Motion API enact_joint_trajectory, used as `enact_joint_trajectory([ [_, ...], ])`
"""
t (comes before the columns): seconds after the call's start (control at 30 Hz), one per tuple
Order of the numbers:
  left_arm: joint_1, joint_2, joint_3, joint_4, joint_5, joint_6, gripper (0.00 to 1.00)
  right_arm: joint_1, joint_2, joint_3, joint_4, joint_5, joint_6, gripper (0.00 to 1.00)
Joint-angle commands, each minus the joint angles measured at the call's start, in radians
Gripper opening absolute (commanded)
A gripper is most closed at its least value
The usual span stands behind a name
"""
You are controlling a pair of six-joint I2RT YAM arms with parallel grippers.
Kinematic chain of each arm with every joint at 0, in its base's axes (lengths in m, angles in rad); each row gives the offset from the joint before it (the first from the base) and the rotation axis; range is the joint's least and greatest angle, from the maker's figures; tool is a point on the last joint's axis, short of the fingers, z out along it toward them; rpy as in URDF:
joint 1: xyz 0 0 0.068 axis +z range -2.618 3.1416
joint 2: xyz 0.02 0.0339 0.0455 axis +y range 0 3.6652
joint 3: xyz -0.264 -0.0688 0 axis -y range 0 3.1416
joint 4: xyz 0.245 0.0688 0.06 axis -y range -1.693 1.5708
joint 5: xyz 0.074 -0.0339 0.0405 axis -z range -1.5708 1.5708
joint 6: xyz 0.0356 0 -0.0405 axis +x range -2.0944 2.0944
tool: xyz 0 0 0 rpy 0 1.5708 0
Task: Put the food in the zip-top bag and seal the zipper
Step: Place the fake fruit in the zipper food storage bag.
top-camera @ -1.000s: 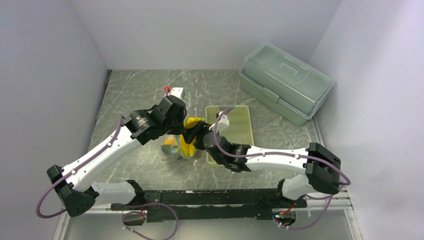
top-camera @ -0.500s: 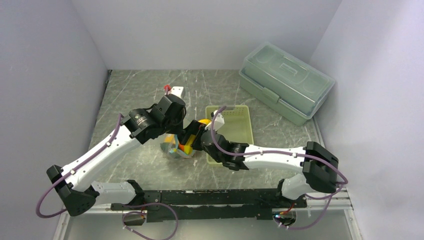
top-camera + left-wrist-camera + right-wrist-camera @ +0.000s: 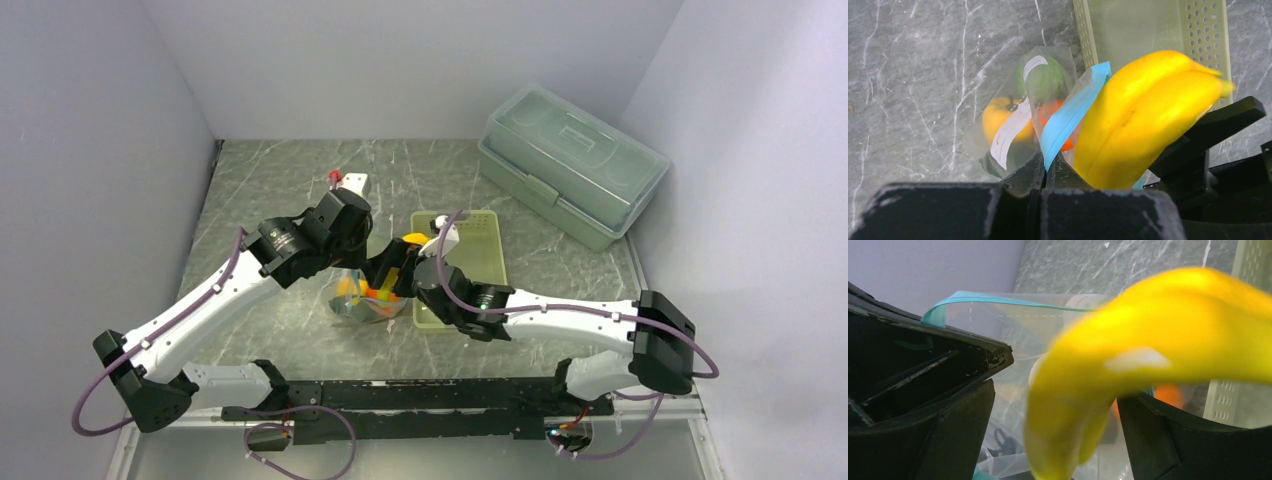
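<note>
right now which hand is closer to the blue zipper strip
Left. The left hand is shut on the zipper strip itself. The right hand stands open around the bananas, just beside the strip.

Bananas (image 3: 1148, 115): bright yellow, plain.
Zipper (image 3: 1073, 112): light blue strip.
Zip-top bag (image 3: 1058, 60): clear film, white label stripe.
Through film: bumpy green fruit (image 3: 1045, 80), yellow-orange piece (image 3: 998, 117), red-orange patch.
Basket (image 3: 1203, 30): pale green, rows of small holes.
Worktop (image 3: 913, 75): grey marble, white veins.
Lidded box (image 3: 570, 160): translucent pale green.
Left arm (image 3: 200, 310), right arm (image 3: 560, 315): white shells, black joints, purple cables.
</note>
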Motion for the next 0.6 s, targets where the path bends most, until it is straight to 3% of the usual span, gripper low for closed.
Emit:
enact_joint_trajectory([
  [0.0,-0.011,-0.003,-0.003,0.021,0.033,-0.001,0.0,-0.007,-0.059,0.02,0.019,0.059,-0.041,0.92],
  [0.13,-0.011,-0.006,-0.007,0.03,0.038,0.005,0.0,-0.01,-0.076,-0.006,0.037,0.062,-0.053,0.81],
  [0.57,-0.011,-0.036,-0.02,0.031,0.021,0.003,0.02,-0.01,-0.082,0.097,-0.081,0.022,-0.233,0.77],
])
